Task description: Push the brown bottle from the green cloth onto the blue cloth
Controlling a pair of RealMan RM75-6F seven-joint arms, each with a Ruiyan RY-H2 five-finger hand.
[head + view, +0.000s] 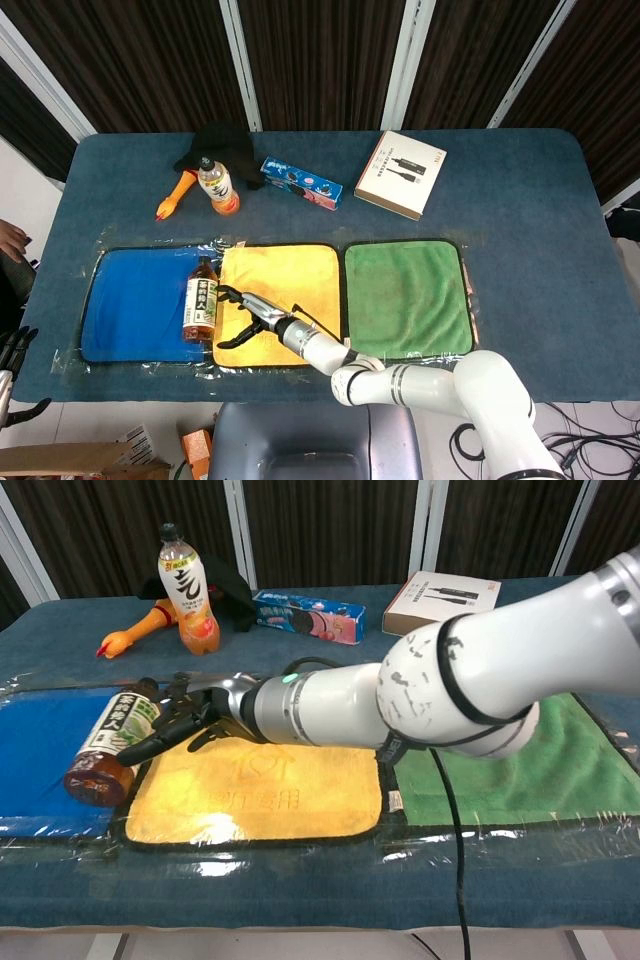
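The brown bottle (201, 300) (112, 740) lies on its side along the right edge of the blue cloth (130, 305) (30, 750), where that cloth meets the yellow cloth (290, 280) (260, 790). My right hand (245, 315) (180, 720) reaches across the yellow cloth with its fingers spread. Its fingertips touch the bottle's right side and it holds nothing. The green cloth (405, 295) (560, 770) at the right is bare. My left hand (15, 345) shows only at the left edge of the head view, off the table, with its fingers apart and nothing in them.
Along the back of the table stand an orange drink bottle (217, 187) (188, 590), a rubber chicken toy (175, 195) (130, 632), a black cloth (220, 145), a blue biscuit packet (302, 184) (310, 615) and a white box (401, 173) (440, 595).
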